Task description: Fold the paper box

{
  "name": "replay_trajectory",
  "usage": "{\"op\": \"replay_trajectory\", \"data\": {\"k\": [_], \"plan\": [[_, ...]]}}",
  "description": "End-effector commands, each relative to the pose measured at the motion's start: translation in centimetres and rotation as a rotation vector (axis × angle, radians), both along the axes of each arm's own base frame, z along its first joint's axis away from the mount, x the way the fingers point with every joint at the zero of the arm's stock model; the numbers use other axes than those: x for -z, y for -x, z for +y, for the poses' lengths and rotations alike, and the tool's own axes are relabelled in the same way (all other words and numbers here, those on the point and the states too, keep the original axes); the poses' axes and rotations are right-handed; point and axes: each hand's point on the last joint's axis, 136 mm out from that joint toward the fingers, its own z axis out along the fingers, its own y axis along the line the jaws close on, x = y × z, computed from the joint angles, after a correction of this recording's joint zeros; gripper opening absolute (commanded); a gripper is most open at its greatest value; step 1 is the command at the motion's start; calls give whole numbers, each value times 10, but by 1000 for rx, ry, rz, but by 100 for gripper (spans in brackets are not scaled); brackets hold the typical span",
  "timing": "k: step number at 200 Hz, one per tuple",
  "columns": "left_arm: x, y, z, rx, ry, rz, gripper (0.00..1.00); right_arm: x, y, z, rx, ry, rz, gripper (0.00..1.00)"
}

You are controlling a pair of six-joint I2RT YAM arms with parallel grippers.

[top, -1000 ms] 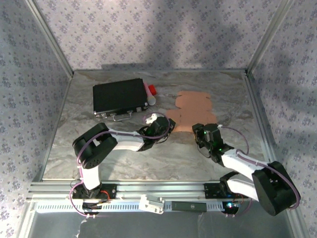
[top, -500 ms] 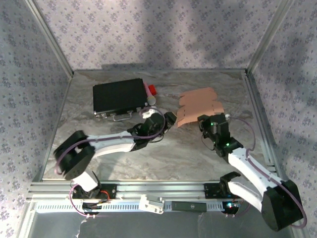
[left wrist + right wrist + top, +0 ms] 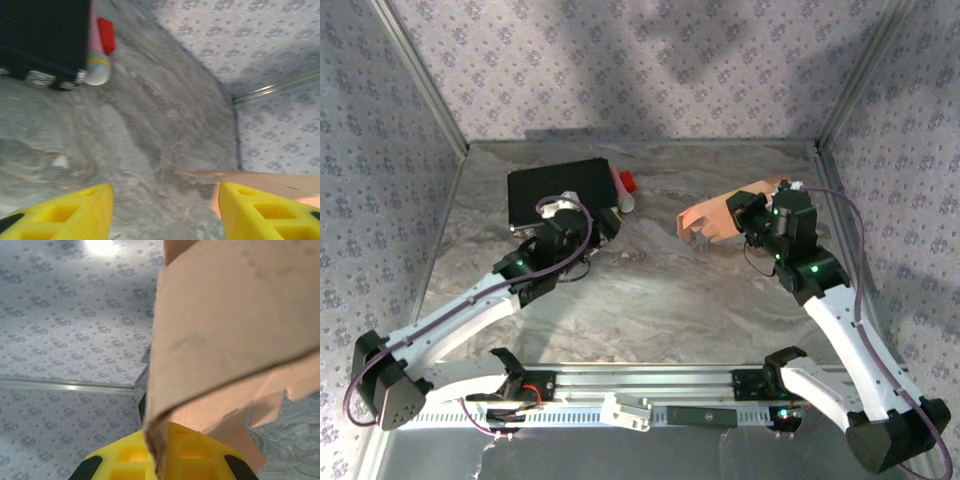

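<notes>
The paper box [image 3: 708, 217] is a salmon-orange die-cut sheet, lifted off the table at the back right and drooping to the left. My right gripper [image 3: 744, 214] is shut on its front edge. In the right wrist view the sheet [image 3: 235, 315] hangs curved over the yellow fingers [image 3: 210, 455], and the gripper [image 3: 162, 452] pinches its edge. My left gripper [image 3: 600, 232] stands open beside the black case, apart from the sheet. In the left wrist view this gripper [image 3: 165, 212] has bare table between its fingers, and an edge of the sheet [image 3: 265, 179] shows at the right.
A black flat case [image 3: 560, 192] lies at the back left, with a pink tube with a red cap [image 3: 625, 188] against its right side. Patterned walls and metal rails [image 3: 840, 230] close the table in. Grey marbled table top [image 3: 670, 290] lies between the arms.
The left gripper opened, let go of the sheet and drew back left toward the black case. The right gripper shut on the sheet and lifted it up and to the back right.
</notes>
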Motion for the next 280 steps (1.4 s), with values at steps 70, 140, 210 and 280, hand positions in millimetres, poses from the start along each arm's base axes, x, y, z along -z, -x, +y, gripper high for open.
{"op": "replay_trajectory", "data": {"k": [70,140,210,280], "plan": [[16,27,65,-34,-206,25,57,-42,88,33,-232,-31,141,0],[21,28,72,-11,-166,73,58,-15,50,53,-106,-105,266,0],[51,33,59,140,-212,126,45,65,-46,95,-155,-226,373,0],[93,26,10,256,33,57,41,68,-31,87,-122,-264,358,0]]}}
